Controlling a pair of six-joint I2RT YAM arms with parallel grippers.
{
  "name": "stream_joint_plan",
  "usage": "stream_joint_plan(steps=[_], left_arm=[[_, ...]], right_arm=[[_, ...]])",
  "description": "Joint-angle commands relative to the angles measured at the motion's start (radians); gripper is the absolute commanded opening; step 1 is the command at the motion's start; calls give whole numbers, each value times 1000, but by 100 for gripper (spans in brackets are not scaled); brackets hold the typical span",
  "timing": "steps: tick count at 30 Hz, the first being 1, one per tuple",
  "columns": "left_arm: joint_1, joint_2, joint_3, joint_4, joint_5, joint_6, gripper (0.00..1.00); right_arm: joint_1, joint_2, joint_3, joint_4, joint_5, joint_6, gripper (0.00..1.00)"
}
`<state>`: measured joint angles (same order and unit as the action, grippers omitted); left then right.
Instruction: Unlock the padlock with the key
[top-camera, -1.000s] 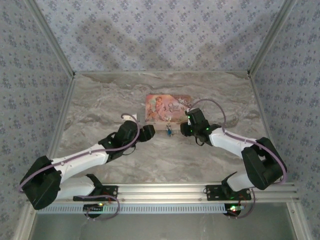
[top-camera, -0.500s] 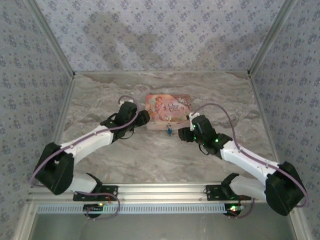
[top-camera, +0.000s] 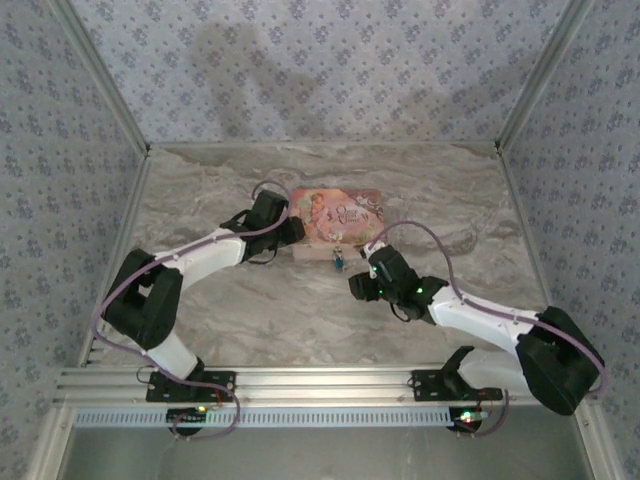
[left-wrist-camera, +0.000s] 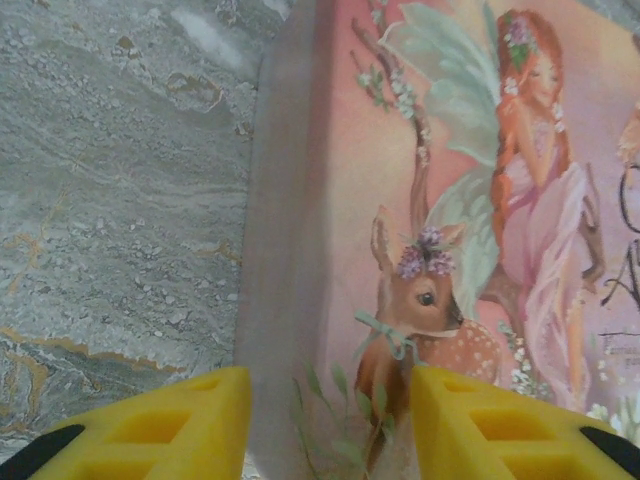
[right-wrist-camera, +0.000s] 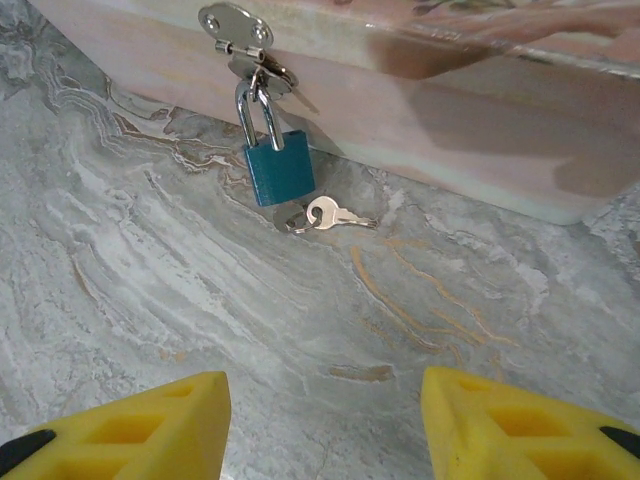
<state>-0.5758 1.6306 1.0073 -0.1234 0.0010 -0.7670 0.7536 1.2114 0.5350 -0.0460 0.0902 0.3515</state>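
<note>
On the worktop (top-camera: 220, 310) the pink box (top-camera: 340, 212) has its 9 o'clock end straddled by the spread left tool (left-wrist-camera: 330, 420). The right tool (right-wrist-camera: 325, 420), spread and empty, faces the padlock (right-wrist-camera: 279, 168) hanging on the hasp (right-wrist-camera: 232, 24). I judge this the approach step; next comes pinching the key (right-wrist-camera: 330, 214) at the padlock's 5 o'clock.

Overhead rear view, wrists close on box (top-camera: 336, 211)

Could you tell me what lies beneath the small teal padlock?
A small silver key on a ring, flat on the grey marble tabletop; the teal padlock's underside is hidden.
</note>
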Motion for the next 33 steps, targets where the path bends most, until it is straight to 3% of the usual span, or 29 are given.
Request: stream_joint_plan(steps=[1, 10, 21, 33], left_arm=[[8, 18, 20, -19, 23, 13, 43], [10, 21, -22, 20, 41, -8, 40], [11, 23, -31, 24, 51, -13, 39], [15, 23, -44, 40, 64, -16, 39]], right_arm=[[8, 41, 2, 56, 24, 6, 55], [51, 216, 59, 156, 95, -30, 56], [107, 425, 143, 255, 286, -10, 56], [110, 531, 208, 253, 319, -50, 51]])
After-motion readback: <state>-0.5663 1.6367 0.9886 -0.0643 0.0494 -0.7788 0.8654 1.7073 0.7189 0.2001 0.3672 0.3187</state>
